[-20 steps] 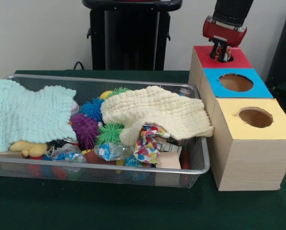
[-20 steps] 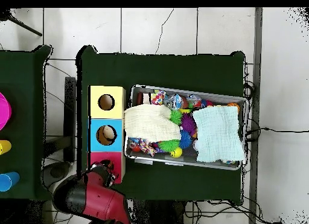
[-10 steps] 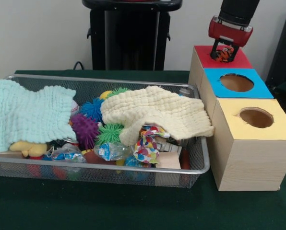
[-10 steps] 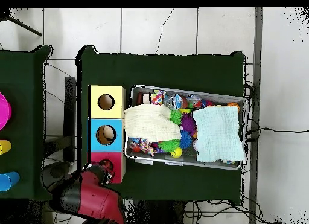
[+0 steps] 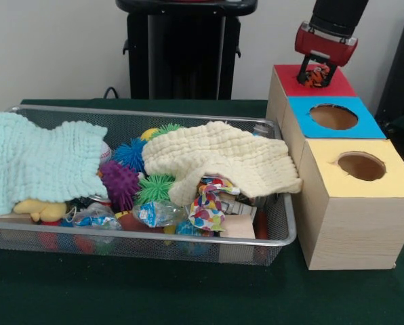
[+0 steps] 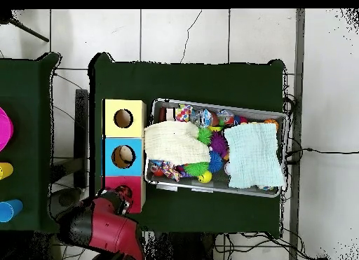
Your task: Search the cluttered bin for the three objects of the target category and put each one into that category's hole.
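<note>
The green-covered table (image 5: 154, 298) carries a wire mesh bin (image 5: 141, 245) and, just beside the bin's right end in the front view, a row of three wooden boxes. Nearest that bin end is the yellow-topped box (image 5: 360, 203), behind it the blue-topped box (image 5: 332, 116), and farthest back the red-topped box (image 5: 312, 82); the yellow and blue tops each have a round hole. Inside the bin, a pale yellow cloth (image 5: 222, 159) drapes over the end beside the boxes and a mint green cloth (image 5: 43, 162) covers the opposite end. Between the cloths lie spiky balls (image 5: 120, 183) in purple, blue and green, with crumpled wrappers (image 5: 209, 206) toward the bin's front wall. The gripper (image 5: 315, 74) hangs over the red-topped box, closed on a small orange toy (image 5: 316, 76) just above that box's top.
</note>
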You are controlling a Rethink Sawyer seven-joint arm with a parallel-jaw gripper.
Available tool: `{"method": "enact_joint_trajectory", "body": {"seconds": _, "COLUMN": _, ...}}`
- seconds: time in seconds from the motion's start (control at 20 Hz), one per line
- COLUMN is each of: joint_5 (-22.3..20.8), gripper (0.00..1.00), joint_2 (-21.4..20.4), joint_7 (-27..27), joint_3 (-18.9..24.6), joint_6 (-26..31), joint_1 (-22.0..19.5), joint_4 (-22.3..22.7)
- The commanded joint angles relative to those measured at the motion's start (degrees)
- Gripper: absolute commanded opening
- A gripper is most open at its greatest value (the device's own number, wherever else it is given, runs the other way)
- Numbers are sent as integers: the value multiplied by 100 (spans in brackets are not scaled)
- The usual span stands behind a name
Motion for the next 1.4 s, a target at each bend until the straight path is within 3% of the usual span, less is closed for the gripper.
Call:
{"method": "enact_joint_trajectory", "body": {"seconds": 0.05, "joint_5": 124, "gripper": 0, "joint_2": 78, "joint_7": 1371, "joint_3": -167, "joint_6": 617, "joint_1": -132, "joint_4": -440}}
{"method": "enact_joint_trajectory", "body": {"seconds": 0.5, "joint_5": 52, "gripper": 0, "joint_2": -45, "joint_7": 1461, "joint_3": -648, "joint_6": 1017, "joint_1": 187, "joint_4": -607}}
{"method": "enact_joint_trajectory", "body": {"seconds": 1.0, "joint_5": 55, "gripper": 0, "joint_2": -212, "joint_7": 1283, "joint_3": -356, "joint_6": 995, "joint_1": -47, "joint_4": -509}}
{"method": "enact_joint_trajectory", "body": {"seconds": 1.05, "joint_5": 44, "gripper": 100, "joint_2": -212, "joint_7": 1259, "joint_3": -333, "joint_6": 955, "joint_1": -65, "joint_4": -502}}
{"method": "enact_joint_trajectory", "body": {"seconds": 1.35, "joint_5": 94, "gripper": 100, "joint_2": -217, "joint_7": 1387, "joint_3": -326, "joint_6": 973, "joint_1": -21, "joint_4": -460}}
{"method": "enact_joint_trajectory", "body": {"seconds": 1.4, "joint_5": 184, "gripper": 100, "joint_2": -248, "joint_7": 1415, "joint_3": -148, "joint_6": 830, "joint_1": -104, "joint_4": -367}}
